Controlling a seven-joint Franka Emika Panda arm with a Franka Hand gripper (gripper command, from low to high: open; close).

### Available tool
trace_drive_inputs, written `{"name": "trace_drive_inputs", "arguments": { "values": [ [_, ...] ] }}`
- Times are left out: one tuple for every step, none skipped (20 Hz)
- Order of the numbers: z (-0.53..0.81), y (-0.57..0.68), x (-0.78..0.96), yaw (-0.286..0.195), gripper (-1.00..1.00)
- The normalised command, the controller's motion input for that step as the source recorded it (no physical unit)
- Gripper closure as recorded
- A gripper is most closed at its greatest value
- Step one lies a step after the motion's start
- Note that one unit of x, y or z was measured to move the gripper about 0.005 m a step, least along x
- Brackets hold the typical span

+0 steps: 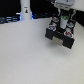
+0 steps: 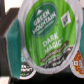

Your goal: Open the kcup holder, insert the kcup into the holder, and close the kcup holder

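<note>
The hand hangs over the open kcup holder on the exterior view's right, holding the kcup above the slots. I'd say centre it over an empty slot, then lower straight down before letting go.

Bright, blurry frames; dark background.

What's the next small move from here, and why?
Probably ease straight down and seat the kcup. In the exterior view the gripper hangs right above the kcup holder, which looks open. In the wrist view the Dark Magic lid fills the frame, so the pod looks held, with other pods close below. Which slot is free is not clear.
</note>
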Motion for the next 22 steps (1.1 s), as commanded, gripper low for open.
{"name": "trace_drive_inputs", "arguments": {
  "values": [
    [0.00,0.00,-0.22,-0.025,1.00],
    [0.00,0.14,-0.25,0.000,1.00],
    [0.00,0.15,-0.23,0.000,1.00],
    [0.00,0.12,-0.37,0.000,1.00],
    [0.00,0.04,-0.44,0.000,1.00],
    [0.00,0.00,-0.37,0.000,1.00],
    [0.00,0.00,-0.17,0.000,1.00],
    [-0.32,-0.03,0.00,0.021,1.00],
    [-0.31,-0.05,-0.04,0.007,1.00],
    [-0.29,-0.08,-0.05,0.005,1.00],
    [-0.26,-0.09,-0.05,0.009,1.00],
    [-0.29,-0.12,-0.05,-0.009,1.00],
    [-0.26,-0.12,-0.12,0.017,1.00],
    [-0.24,-0.08,-0.07,0.018,1.00],
    [-0.24,-0.10,-0.09,0.010,1.00],
    [-0.25,-0.09,-0.11,0.003,1.00],
    [-0.22,-0.08,-0.13,0.013,1.00],
    [-0.21,-0.08,-0.13,0.014,1.00],
    [0.00,0.00,-0.03,0.000,1.00],
    [0.10,0.00,-0.09,-0.010,1.00],
    [0.14,-0.02,-0.18,-0.020,1.00],
    [0.17,-0.03,-0.24,-0.018,1.00]
  ]
}}
